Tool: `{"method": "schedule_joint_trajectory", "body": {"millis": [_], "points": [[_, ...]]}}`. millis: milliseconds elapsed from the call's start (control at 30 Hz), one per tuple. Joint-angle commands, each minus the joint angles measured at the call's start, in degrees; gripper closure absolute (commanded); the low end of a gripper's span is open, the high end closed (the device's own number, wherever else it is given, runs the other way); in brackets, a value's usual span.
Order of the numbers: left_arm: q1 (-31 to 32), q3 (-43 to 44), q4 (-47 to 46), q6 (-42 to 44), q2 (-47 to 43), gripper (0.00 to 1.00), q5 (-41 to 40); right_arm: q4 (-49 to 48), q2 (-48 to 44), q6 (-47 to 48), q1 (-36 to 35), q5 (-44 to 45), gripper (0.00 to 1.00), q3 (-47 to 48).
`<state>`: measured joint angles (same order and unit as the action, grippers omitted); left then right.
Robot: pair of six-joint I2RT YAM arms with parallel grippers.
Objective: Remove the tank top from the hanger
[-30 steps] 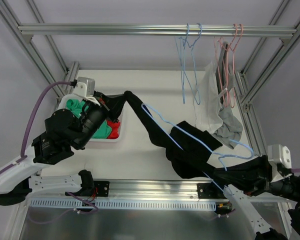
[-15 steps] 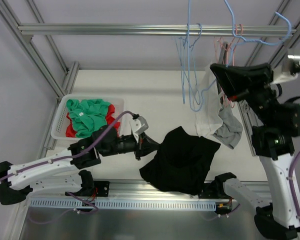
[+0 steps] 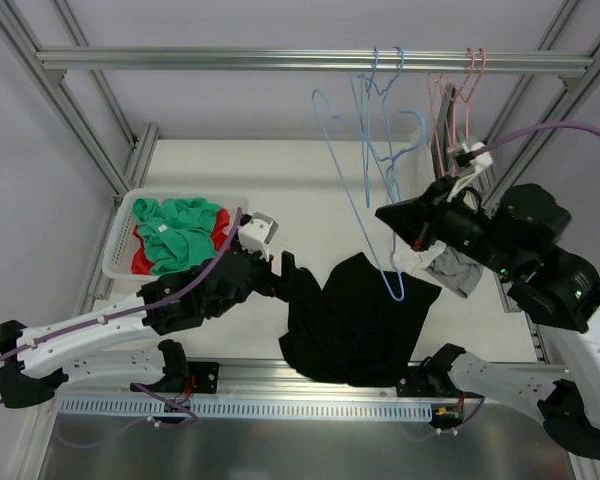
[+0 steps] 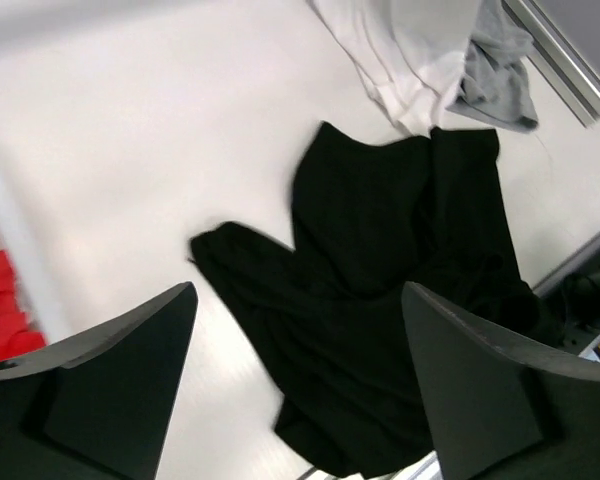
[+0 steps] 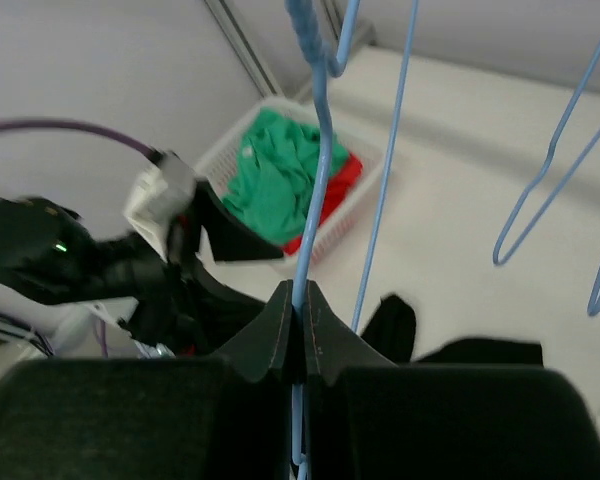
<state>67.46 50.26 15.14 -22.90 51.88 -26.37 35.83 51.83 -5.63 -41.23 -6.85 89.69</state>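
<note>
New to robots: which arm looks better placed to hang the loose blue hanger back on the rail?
Likely right. The right gripper is shut on the blue hanger, up near the rail; the left gripper is open, low over the tank top.

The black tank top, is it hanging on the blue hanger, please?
No, the tank top lies crumpled on the table; the hanger is bare.

Bright, diffuse light is washing the white tabletop (image 3: 260, 180) evenly, casting faint shadows. Motion blur is softening the left wrist view; its dark fingers (image 4: 110, 390) at seven o'clock are looking defocused.
</note>
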Motion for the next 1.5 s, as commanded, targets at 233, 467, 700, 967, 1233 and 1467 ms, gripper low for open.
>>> {"method": "schedule_joint_trajectory", "body": {"millis": [233, 467, 700, 967, 1233, 1467], "points": [[0.04, 3.0, 12.1, -1.19, -10.13, 0.01, -5.19, 9.77, 21.71, 5.19, -5.54, 22.32, 1.0, 16.37], [0.04, 2.39, 15.71, -1.1, -12.41, 0.01, 0.09, 17.25, 44.39, 6.51, -0.26, 17.84, 1.0, 43.8], [0.04, 0.02, 16.94, -2.06, -13.21, 0.01, 1.76, 15.23, 49.94, 1.77, 9.14, 13.36, 1.0, 47.95], [0.04, -0.34, 16.86, -1.8, -11.98, 0.01, 1.41, 15.32, 48.89, 1.41, 11.79, 12.03, 1.0, 42.33], [0.04, -0.86, 16.86, -1.98, -11.54, 0.01, 1.24, 13.48, 43.79, -1.05, 14.51, 15.31, 1.0, 32.48], [0.04, -0.16, 16.86, -3.21, -9.87, 0.01, 1.23, 13.38, 44.5, -1.05, 14.51, 9.67, 0.96, 33.71]]}}
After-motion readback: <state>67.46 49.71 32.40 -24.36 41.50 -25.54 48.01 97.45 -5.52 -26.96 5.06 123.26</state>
